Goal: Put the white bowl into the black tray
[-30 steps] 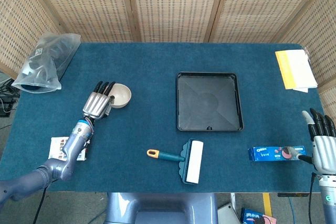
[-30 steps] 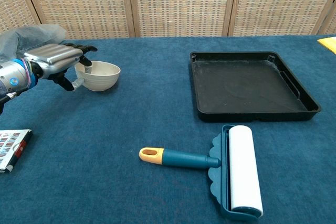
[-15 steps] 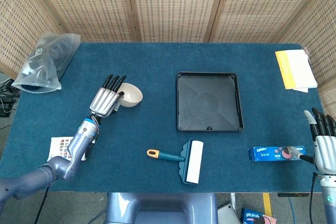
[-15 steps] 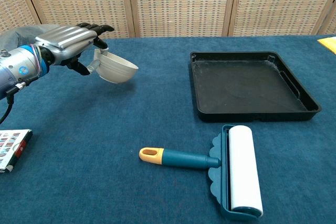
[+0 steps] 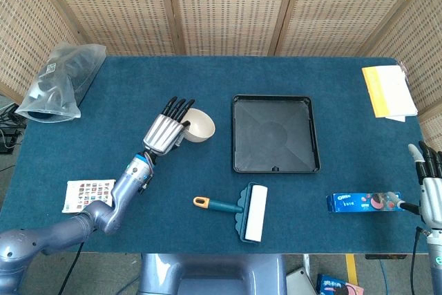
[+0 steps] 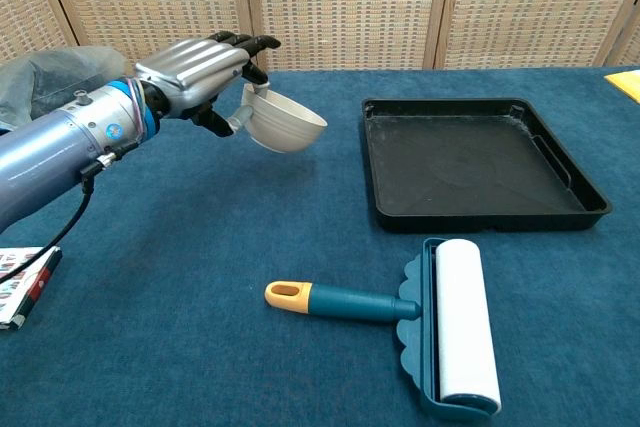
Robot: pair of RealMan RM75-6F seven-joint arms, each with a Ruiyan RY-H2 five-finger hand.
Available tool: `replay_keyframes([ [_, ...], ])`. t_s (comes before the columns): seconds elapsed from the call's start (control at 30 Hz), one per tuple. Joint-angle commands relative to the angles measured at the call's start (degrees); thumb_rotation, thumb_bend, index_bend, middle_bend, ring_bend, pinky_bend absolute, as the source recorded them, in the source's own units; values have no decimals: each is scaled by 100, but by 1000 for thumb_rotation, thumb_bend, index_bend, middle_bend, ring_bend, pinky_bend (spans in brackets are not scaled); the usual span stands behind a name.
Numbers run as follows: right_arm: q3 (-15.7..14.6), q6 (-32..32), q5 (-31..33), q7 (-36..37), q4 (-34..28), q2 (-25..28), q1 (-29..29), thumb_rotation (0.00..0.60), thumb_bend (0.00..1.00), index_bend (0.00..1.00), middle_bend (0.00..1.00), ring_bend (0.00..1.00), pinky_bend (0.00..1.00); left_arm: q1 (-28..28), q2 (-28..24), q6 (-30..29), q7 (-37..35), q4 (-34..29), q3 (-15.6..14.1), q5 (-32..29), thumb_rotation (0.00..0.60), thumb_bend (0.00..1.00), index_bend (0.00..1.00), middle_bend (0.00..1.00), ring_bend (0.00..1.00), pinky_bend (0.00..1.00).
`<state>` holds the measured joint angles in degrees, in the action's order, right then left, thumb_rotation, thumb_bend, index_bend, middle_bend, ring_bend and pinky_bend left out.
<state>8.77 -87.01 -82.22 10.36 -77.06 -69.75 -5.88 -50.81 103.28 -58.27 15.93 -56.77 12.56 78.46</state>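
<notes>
My left hand (image 5: 166, 131) (image 6: 198, 69) holds the white bowl (image 5: 199, 126) (image 6: 286, 127) by its near rim, lifted off the blue table and tilted. The bowl hangs left of the black tray (image 5: 275, 133) (image 6: 480, 160), which lies flat and has nothing in it. A stretch of table separates bowl and tray. My right hand (image 5: 431, 186) shows only in the head view, at the far right edge, fingers spread and holding nothing.
A lint roller (image 5: 246, 211) (image 6: 420, 315) lies in front of the tray. A blue cookie pack (image 5: 363, 202) sits near my right hand. A plastic bag (image 5: 59, 79) lies back left, yellow paper (image 5: 388, 91) back right, and a card (image 5: 86, 194) at the front left.
My left hand has lifted the bowl off the table and carried it rightward toward the tray. The right hand has slid slightly further to the right edge.
</notes>
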Motion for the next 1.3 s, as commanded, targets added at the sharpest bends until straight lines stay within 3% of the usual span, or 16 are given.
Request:
replay_keyframes([
  [0.03, 4, 13, 12, 17, 16, -2, 1, 600, 158, 18, 0, 0, 0, -106, 175, 55, 39, 121, -2, 21, 600, 573, 629, 0, 0, 0],
  [0.77, 10, 22, 22, 23, 4, -1, 14, 600, 158, 18, 0, 0, 0, -317, 831, 120, -128, 752, -52, 35, 600, 572, 615, 0, 0, 0],
  [0.87, 14, 17, 22, 29, -3, 5, 18, 600, 158, 18, 0, 0, 0, -310, 849, 134, -132, 810, -143, 103, 600, 559, 557, 0, 0, 0],
  [0.97, 15, 4, 14, 23, -10, 7, 22, 600, 159, 18, 0, 0, 0, -279, 778, 224, -145, 766, -273, 164, 600, 446, 504, 0, 0, 0],
  [1.03, 11, -3, 3, 10, -13, 7, 23, 600, 159, 18, 0, 0, 0, -241, 712, 235, -153, 690, -320, 182, 600, 330, 401, 0, 0, 0],
  [1.3, -14, -46, -73, -60, -72, -1, 20, 600, 159, 18, 0, 0, 0, -14, 147, 195, -97, 74, -456, 201, 600, 194, 48, 0, 0, 0],
])
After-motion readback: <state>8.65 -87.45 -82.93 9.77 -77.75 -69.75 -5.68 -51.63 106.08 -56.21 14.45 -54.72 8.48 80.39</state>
